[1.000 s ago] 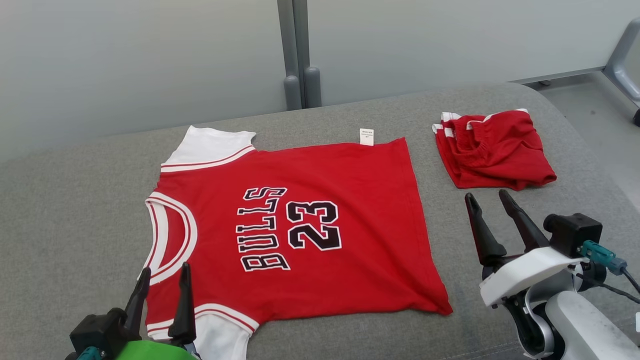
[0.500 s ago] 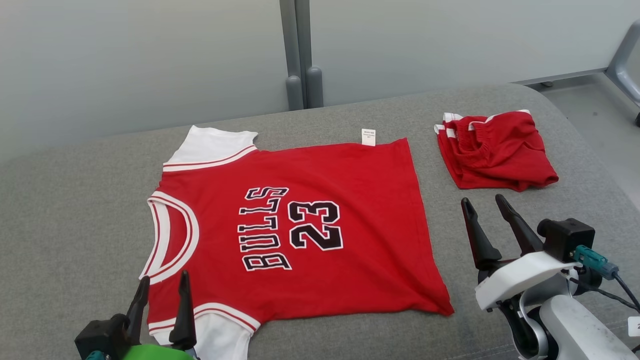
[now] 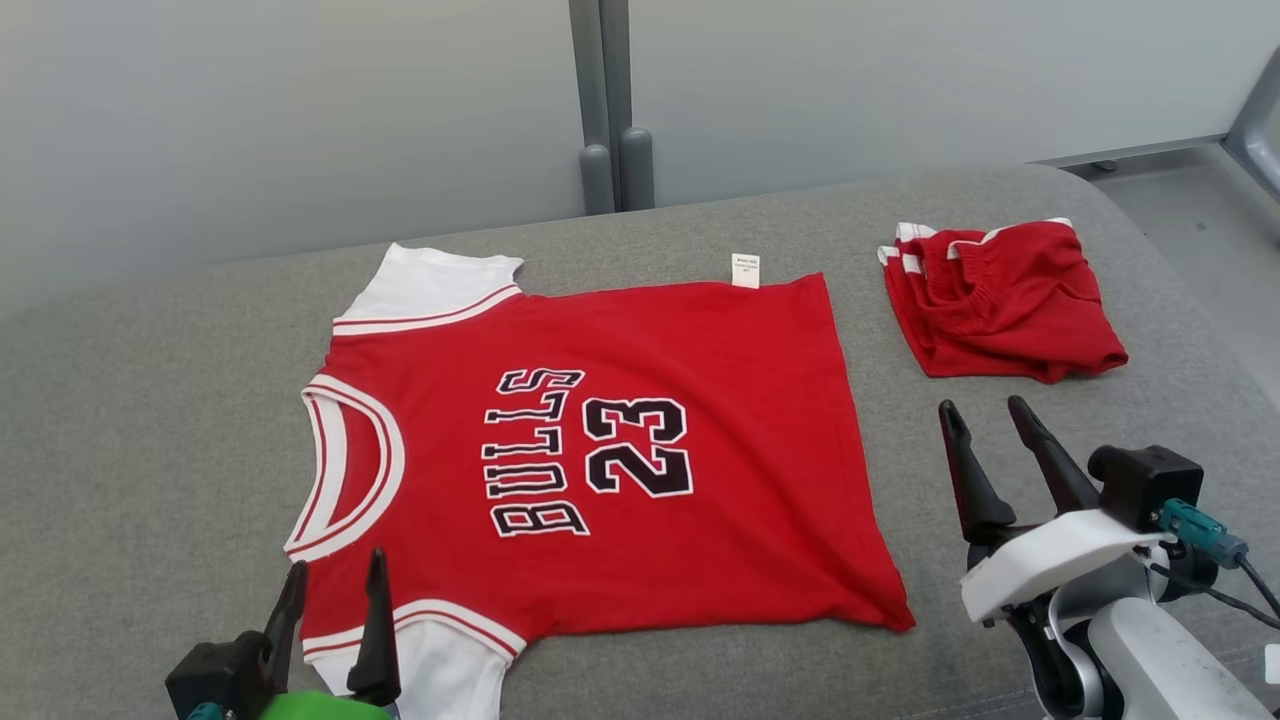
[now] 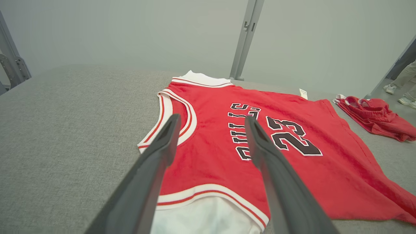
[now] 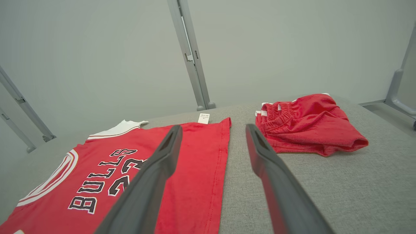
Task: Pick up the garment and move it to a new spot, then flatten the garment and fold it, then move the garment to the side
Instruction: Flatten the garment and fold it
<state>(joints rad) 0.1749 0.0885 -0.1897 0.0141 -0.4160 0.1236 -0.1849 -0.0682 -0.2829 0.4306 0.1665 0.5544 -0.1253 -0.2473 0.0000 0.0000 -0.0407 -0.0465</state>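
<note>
The garment is a red jersey with white sleeves and black "BULLS 23" lettering, lying flat on the grey padded surface, neck hole to the left. The same garment fills the middle of the left wrist view, and the garment lies at the lower left of the right wrist view. My left gripper hovers open over the near white sleeve. Off the jersey's right hem, my right gripper is open above bare grey fabric, holding nothing. Between the left gripper's fingers I see the jersey's collar and chest.
Folded red shorts with white trim lie at the back right of the grey surface, just beyond my right gripper. A grey wall with a vertical post stands behind. A person's shoes are on the floor at the far right.
The whole head view has shifted slightly, so the camera moved. My right gripper stayed almost still. The jersey and shorts lie as before.
</note>
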